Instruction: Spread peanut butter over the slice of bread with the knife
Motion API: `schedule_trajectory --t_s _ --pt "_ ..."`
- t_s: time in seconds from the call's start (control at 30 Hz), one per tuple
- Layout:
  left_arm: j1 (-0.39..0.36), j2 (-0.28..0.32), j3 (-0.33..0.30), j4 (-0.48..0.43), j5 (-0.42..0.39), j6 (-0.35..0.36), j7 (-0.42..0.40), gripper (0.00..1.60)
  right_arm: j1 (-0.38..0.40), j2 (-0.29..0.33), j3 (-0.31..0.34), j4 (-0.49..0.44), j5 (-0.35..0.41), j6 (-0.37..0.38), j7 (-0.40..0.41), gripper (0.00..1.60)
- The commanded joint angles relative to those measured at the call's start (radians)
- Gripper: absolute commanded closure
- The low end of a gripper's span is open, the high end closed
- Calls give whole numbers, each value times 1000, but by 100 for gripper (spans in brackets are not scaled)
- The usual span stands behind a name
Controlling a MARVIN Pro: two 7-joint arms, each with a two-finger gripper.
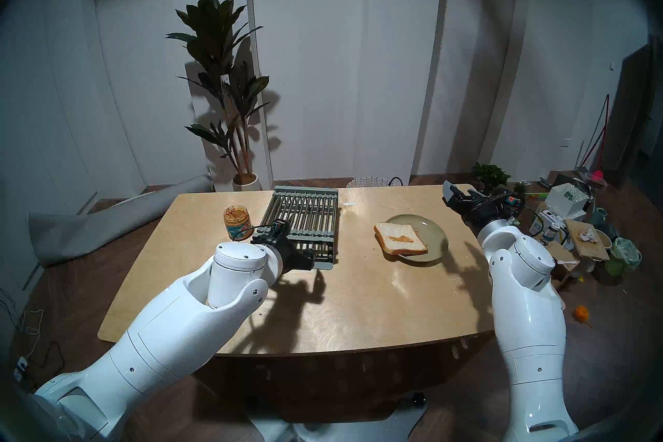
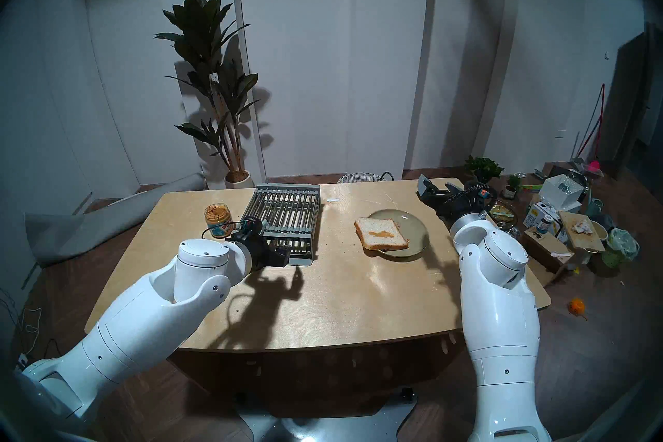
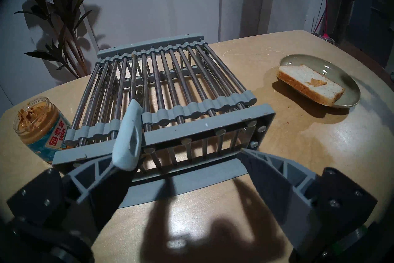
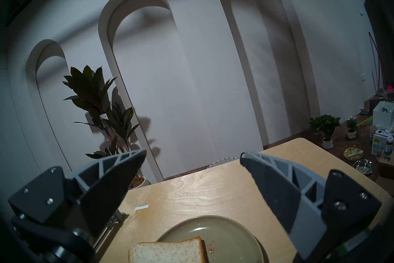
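Pale grey-handled knife point(image 3: 128, 138) lies on the grey slatted rack point(image 3: 191, 128), handle toward the left gripper point(image 3: 183, 162), just left of centre, long axis along the bars. Left jaws wide, empty; right gripper point(image 4: 191, 155) likewise, to the right of the white bread slice point(image 1: 400, 237).

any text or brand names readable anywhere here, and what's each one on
"SKIPPY", in white letters on red: label of the peanut butter jar, seen from the left wrist.
Chinese characters beside it on the same label: too blurred to read.
Cartons on the floor to the right: print too small to read.
Tag on the plant: unreadable.
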State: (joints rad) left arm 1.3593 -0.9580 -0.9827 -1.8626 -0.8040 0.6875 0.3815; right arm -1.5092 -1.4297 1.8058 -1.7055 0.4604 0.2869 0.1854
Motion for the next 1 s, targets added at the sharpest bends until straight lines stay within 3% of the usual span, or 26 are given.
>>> schedule_trajectory --t_s 0.0,0.47,0.97 --pt "-21 5 -18 -8 -26 11 -32 0 11 -3 4 -18 3 -15 1 0" --pt "-8 19 -34 -17 -57 25 -47 0 5 -12 5 -36 12 -3 -9 0" --pt "91 42 -72 -72 -105 -8 3 0 2 -8 -5 -46 13 5 -6 0"
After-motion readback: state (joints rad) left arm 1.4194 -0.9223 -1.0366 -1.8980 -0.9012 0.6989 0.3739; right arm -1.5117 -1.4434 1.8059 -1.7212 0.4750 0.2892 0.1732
